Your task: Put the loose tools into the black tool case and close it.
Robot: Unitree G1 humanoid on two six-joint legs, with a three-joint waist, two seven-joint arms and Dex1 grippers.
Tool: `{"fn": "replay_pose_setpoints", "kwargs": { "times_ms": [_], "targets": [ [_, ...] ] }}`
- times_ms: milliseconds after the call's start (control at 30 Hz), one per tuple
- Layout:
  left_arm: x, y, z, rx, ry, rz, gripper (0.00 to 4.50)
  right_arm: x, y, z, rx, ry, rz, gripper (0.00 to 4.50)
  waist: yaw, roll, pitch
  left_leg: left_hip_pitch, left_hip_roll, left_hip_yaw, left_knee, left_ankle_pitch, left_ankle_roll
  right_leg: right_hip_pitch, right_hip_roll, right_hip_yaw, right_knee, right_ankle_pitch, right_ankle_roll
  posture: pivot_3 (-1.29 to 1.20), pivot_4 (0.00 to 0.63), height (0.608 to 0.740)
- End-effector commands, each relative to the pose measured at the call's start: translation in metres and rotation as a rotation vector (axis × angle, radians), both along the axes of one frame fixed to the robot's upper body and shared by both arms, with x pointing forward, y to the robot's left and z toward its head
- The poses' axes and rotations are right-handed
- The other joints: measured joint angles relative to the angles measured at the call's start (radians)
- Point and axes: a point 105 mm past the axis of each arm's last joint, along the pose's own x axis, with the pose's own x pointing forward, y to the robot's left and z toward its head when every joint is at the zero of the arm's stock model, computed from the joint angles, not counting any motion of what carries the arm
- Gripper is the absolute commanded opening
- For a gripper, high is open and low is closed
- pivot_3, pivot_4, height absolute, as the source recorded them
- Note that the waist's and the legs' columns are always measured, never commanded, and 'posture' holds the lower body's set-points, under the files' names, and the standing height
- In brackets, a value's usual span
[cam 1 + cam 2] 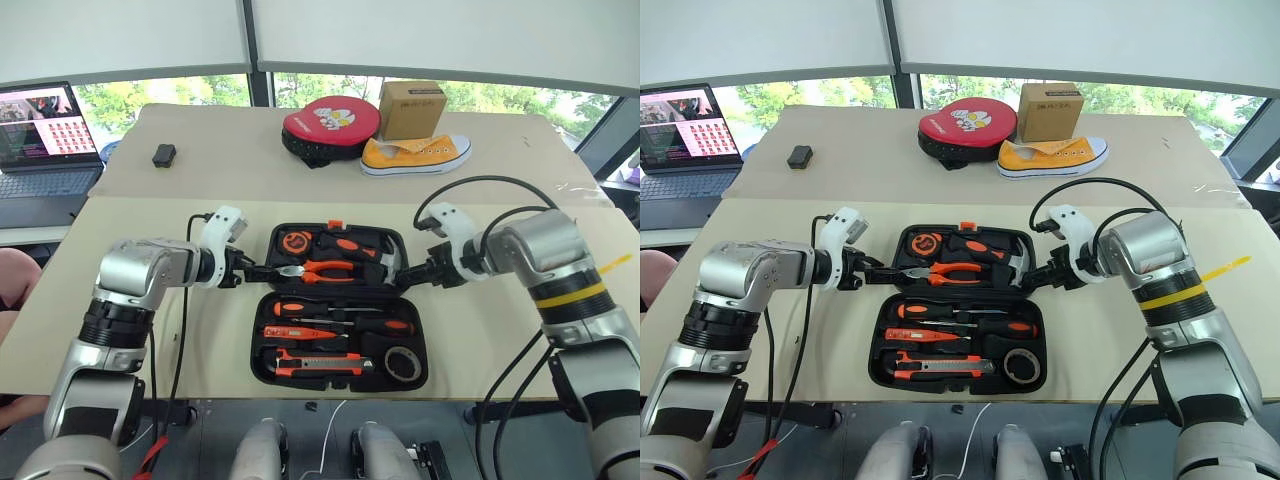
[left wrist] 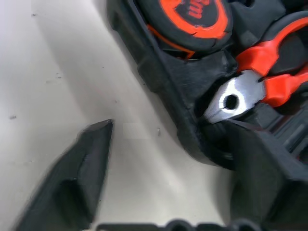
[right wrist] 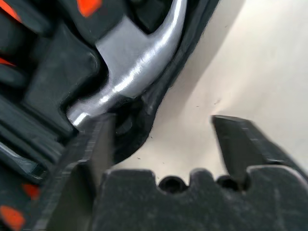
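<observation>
Left eye view: the black tool case point(image 1: 340, 305) is being shown open on the table point(image 1: 150, 330), tools slotted inside. Left wrist view: the left gripper point(image 2: 163, 159) is being held spread astride its rim. Right wrist view: the right gripper point(image 3: 161, 144) is likewise being held spread astride the rim beside the hammer point(image 3: 139, 67).

A: Head views? 
B: High, facing forward and down; both share the table point(image 1: 300, 215) and open black tool case point(image 1: 262, 358).

A: Wrist views? 
B: Very close, each at one near corner of the case's far half, left and right.
</observation>
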Motion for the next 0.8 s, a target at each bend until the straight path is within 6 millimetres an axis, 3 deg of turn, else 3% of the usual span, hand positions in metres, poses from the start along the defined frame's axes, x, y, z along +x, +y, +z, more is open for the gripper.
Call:
{"fn": "replay_pose_setpoints", "kwargs": {
  "times_ms": [33,233,500,600,700,800],
  "targets": [
    [0.009,0.005,0.01,0.005,-0.046,0.044,2.25,0.001,0.0,0.003,-0.011,0.016,-0.001,2.0,0.002,0.0,0.0,0.0,0.0,0.0,0.0,0.0,0.0,0.0,0.0,0.0,0.001,0.0,0.0,0.0,0.15,0.74],
    [0.011,0.008,0.013,-0.028,-0.056,0.072,0.07,0.002,-0.003,0.005,0.006,0.041,-0.029,0.04,0.003,0.0,0.0,0.001,0.0,-0.001,0.001,0.001,0.0,0.0,0.0,0.0,0.003,0.0,0.0,0.0,0.15,0.74],
    [0.009,0.005,0.011,-0.143,-0.077,0.085,0.07,0.004,0.003,0.012,0.103,-0.049,0.003,0.04,0.002,0.0,0.0,0.002,0.0,-0.001,0.001,0.001,0.0,0.001,0.0,0.0,0.005,0.0,0.0,0.0,0.15,0.74],
    [0.009,0.006,0.017,-0.201,-0.166,0.069,0.07,0.006,0.012,0.029,0.136,-0.239,0.122,0.04,0.0,0.0,0.0,0.002,0.0,-0.001,0.001,0.001,0.0,0.001,0.0,0.0,0.005,0.0,0.0,0.0,0.15,0.74],
    [-0.002,0.004,0.048,-0.33,-0.439,-0.01,0.07,-0.009,0.015,0.044,0.039,-0.531,0.321,0.04,0.001,0.0,0.0,0.002,0.0,-0.001,0.001,0.001,-0.001,0.0,-0.001,0.001,0.005,0.0,0.0,0.0,0.15,0.74],
    [-0.017,0.007,0.055,-0.377,-0.577,-0.028,0.07,-0.025,0.012,0.048,-0.032,-0.72,0.42,0.04,0.003,0.0,0.0,0.0,0.0,0.0,0.0,0.001,-0.001,-0.002,-0.001,0.001,0.004,0.0,0.0,0.0,0.15,0.74]
  ]
}}
